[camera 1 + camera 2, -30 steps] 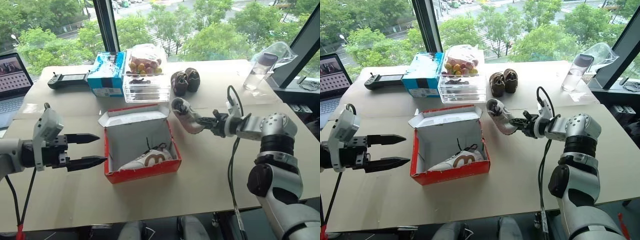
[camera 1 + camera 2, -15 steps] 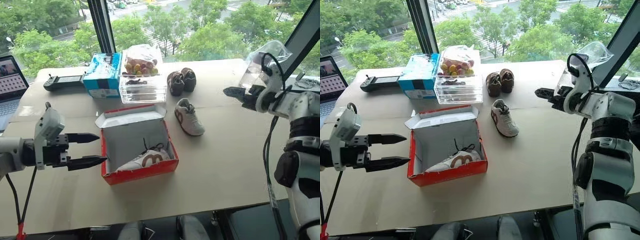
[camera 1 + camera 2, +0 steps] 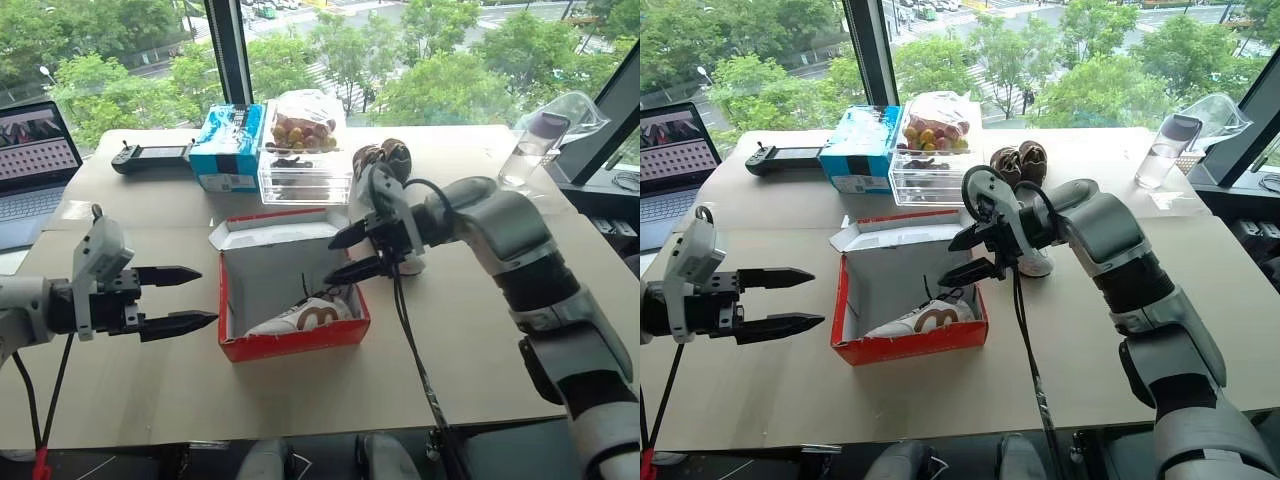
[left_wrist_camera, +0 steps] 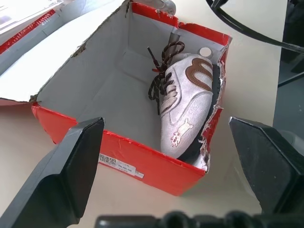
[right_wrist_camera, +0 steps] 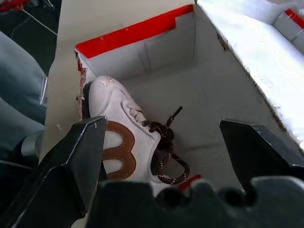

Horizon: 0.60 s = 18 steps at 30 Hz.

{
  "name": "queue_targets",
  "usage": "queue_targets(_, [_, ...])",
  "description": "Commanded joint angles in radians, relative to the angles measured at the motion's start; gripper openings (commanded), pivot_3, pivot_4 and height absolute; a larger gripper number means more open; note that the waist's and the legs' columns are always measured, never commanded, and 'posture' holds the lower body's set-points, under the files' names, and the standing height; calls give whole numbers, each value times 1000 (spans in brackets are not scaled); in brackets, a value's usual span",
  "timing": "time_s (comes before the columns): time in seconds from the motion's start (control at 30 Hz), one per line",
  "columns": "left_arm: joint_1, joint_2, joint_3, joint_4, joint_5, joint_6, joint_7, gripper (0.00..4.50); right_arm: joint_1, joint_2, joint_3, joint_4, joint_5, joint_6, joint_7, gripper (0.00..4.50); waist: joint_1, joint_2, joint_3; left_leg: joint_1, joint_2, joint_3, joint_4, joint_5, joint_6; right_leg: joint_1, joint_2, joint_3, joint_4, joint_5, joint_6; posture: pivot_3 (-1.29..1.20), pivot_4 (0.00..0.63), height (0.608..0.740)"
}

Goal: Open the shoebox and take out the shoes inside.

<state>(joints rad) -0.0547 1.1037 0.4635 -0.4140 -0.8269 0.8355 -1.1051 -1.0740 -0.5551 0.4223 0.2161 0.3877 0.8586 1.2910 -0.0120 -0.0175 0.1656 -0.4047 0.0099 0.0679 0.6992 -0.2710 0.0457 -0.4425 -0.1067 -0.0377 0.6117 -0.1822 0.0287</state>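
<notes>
The red shoebox (image 3: 292, 342) stands open mid-table, its lid (image 3: 270, 232) folded back. One white sneaker (image 3: 300, 316) with a brown stripe and dark laces lies inside along the front wall, seen too in the wrist views (image 4: 187, 102) (image 5: 118, 142). The other sneaker (image 3: 1034, 264) rests on the table right of the box, mostly hidden by my right arm. My right gripper (image 3: 332, 262) hangs open over the box's right rear part, above the sneaker inside. My left gripper (image 3: 206, 296) is open and empty, just left of the box.
Behind the shoebox stand a blue carton (image 3: 226, 148), a clear plastic box of fruit (image 3: 305, 165) and a pair of dark brown shoes (image 3: 388, 155). A black controller (image 3: 150, 157) and a laptop (image 3: 35, 165) lie far left. A bottle (image 3: 530, 145) stands far right.
My right gripper let go of one sneaker on the table right of the box, swung away to the right, then came back open over the box. The left gripper stayed put.
</notes>
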Motion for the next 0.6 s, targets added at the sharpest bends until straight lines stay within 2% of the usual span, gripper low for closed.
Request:
queue_targets(0.03, [17,-2,49,-31,-3,-7,12,4500,-34,31,5,69,-13,28,29,4459,-1,0,0,0,0,0,0,2,-3,-1,0,0,0,0,0,0,150,740])
queue_targets(0.23, [17,-1,83,-62,-9,4,61,4500,-31,65,52,112,-32,46,88,4459,-1,0,0,0,0,0,-1,2,-4,0,0,0,0,0,0,0,150,740])
queue_targets(0.53, [69,-16,137,-99,-14,12,72,4500,8,75,147,68,-63,40,166,4459,-1,0,0,0,0,0,-1,2,-4,1,0,-1,1,0,0,0,150,740])
queue_targets(0.6, [78,-22,139,-107,-15,11,78,4500,13,90,166,77,-84,22,160,3957,-1,0,0,0,0,-1,-1,2,-4,0,0,-1,1,0,0,0,150,740])
